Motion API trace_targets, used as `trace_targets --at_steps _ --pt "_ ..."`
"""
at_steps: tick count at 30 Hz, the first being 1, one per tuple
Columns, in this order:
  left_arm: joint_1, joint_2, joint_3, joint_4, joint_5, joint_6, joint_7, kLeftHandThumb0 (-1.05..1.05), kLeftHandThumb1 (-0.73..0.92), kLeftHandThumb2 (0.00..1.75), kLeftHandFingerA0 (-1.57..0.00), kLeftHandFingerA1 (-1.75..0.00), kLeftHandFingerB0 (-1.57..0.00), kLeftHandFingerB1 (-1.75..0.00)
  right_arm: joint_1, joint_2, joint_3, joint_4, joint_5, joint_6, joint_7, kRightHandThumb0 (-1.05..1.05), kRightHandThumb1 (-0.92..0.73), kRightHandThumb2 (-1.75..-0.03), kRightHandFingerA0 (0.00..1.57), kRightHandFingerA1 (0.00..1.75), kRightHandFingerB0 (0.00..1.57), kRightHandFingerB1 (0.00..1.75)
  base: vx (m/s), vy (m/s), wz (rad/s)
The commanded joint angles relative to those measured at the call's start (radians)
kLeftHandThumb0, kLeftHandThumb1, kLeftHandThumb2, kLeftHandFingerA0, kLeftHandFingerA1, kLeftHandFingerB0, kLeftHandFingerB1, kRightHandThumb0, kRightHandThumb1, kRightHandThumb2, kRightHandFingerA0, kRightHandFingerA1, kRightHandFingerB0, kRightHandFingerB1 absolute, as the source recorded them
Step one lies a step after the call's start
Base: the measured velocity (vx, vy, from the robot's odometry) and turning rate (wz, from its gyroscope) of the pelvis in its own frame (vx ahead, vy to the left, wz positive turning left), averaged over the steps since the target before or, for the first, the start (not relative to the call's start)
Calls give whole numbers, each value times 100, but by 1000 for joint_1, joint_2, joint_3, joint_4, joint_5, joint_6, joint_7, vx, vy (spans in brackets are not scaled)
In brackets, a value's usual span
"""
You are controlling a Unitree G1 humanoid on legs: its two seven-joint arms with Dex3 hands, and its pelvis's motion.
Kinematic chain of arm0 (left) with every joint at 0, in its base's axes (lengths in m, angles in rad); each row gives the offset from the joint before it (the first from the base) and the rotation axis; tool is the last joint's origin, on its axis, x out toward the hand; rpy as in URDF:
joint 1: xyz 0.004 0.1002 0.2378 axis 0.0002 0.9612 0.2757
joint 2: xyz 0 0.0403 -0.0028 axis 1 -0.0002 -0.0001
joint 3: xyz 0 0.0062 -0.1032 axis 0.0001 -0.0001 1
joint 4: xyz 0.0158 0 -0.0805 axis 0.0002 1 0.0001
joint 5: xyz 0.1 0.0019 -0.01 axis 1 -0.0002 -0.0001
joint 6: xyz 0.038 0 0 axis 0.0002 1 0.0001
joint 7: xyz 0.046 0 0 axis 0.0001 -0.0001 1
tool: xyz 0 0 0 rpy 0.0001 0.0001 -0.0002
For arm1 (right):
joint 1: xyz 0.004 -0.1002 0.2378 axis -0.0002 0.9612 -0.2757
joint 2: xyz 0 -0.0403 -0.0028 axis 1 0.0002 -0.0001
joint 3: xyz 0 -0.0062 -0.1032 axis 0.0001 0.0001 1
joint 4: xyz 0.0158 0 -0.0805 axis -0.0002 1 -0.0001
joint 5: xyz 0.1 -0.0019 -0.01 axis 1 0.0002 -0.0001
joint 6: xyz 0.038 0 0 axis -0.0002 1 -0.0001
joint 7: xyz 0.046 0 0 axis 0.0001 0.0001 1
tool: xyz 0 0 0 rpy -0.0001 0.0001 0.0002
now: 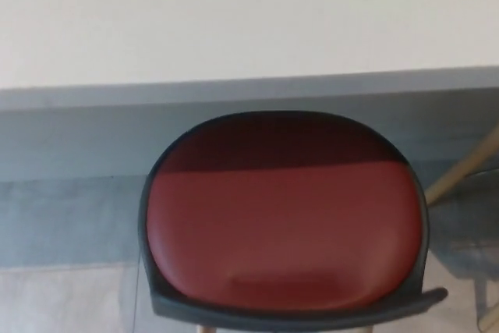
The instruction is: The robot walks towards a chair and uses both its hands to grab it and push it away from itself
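I saw neither hand, so couldn't judge their fingers; the chair [284, 232] at six o'clock risked tipping if pushed blind

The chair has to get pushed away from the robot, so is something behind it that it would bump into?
Yes. Just beyond the chair runs a white counter with a grey front panel, right in the push direction.

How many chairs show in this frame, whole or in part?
2. The red-seated chair fills the centre, close below the camera. Only a wooden leg of a second chair shows at the right edge; its seat lies out of frame, so more chairs may stand beyond.
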Motion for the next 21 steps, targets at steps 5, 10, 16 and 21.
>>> trace_targets --at_steps 5,10,16,21 --pt "15 16 -9 -78 -6 -36 -33 -71 17 81 -8 -68 -1 -49 6 -15 -1 -24 5 -26 10 -84 -48 -83 0 16 0 16 125 177 6" --pt "-5 15 -27 -89 10 -51 -27 -86 19 78 -2 -68 -4 -51 17 -11 14 -56 -14 -25 -10 -92 -50 -81 0 7 0 6 60 158 6" --pt "-4 22 -53 -155 16 -23 -28 -58 12 78 0 -63 -2 -55 14 -20 16 -60 -15 -35 -5 -82 -47 -83 0 18 0 18 -17 -28 -2" --pt "7 26 -61 -191 19 -15 -26 -77 15 75 0 -66 -5 -57 19 -23 16 -70 -16 -39 -7 -87 -47 -77 0 7 0 6 -96 -74 -1"
